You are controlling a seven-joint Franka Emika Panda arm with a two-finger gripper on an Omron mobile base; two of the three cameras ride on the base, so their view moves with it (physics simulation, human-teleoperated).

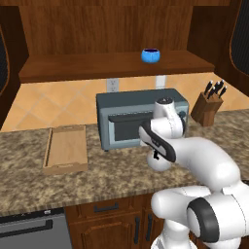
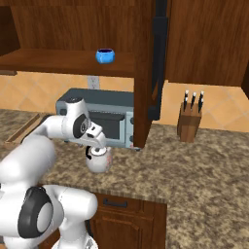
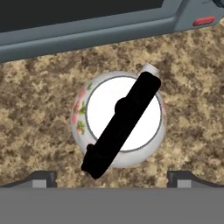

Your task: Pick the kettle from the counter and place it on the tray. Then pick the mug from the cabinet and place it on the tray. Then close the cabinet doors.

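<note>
Directly above the kettle on the counter, fingers spread wide, nothing held.

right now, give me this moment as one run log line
phase: reach for kettle | gripper: open above it | tray: bare | mug: on cabinet shelf

Glossy white rounded arm segments joined by dark grey joint rings.

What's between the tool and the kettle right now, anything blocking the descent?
Nothing visible. In the hand view the small round white kettle with the black arched handle sits directly below the open tool, on bare speckled granite counter. The grey-blue toaster oven stands behind it, apart.
</note>
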